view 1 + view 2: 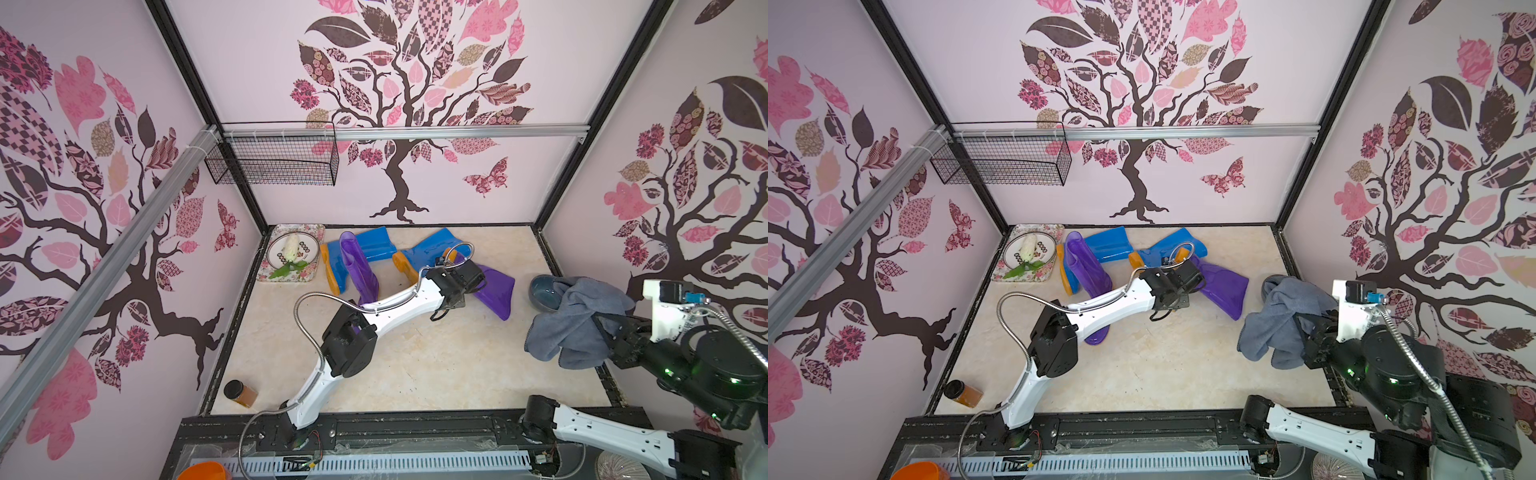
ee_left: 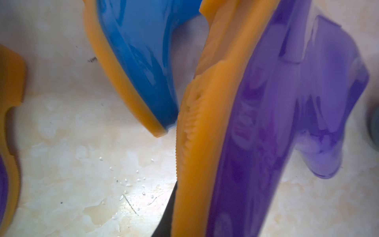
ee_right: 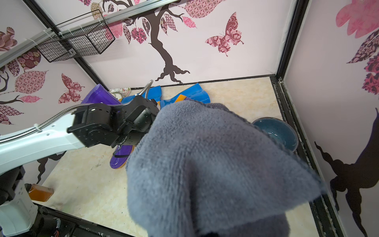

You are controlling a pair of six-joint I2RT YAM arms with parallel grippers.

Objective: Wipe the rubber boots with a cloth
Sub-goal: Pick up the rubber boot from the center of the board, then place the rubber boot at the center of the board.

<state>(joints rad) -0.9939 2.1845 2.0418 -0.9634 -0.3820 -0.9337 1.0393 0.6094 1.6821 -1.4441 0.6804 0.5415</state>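
Observation:
Several rubber boots lie at the back of the table: a purple boot (image 1: 358, 266) stands upright, and two blue boots (image 1: 374, 244) (image 1: 430, 248) lie behind it. A second purple boot (image 1: 494, 293) lies on its side. My left gripper (image 1: 463, 279) is shut on its foot end. In the left wrist view its orange sole (image 2: 201, 164) and purple side (image 2: 266, 123) run through the jaws beside one black finger (image 2: 167, 215). My right gripper (image 1: 611, 332) is shut on the grey-blue cloth (image 1: 573, 328), which hangs bunched above the table's right side and hides the fingers.
A round grey-blue bowl (image 1: 542, 291) sits on the table behind the cloth by the right wall. A floral tray (image 1: 309, 232) with a plate and a flower is at the back left. An amber jar (image 1: 241, 392) lies front left. A wire basket (image 1: 274, 160) hangs on the back wall.

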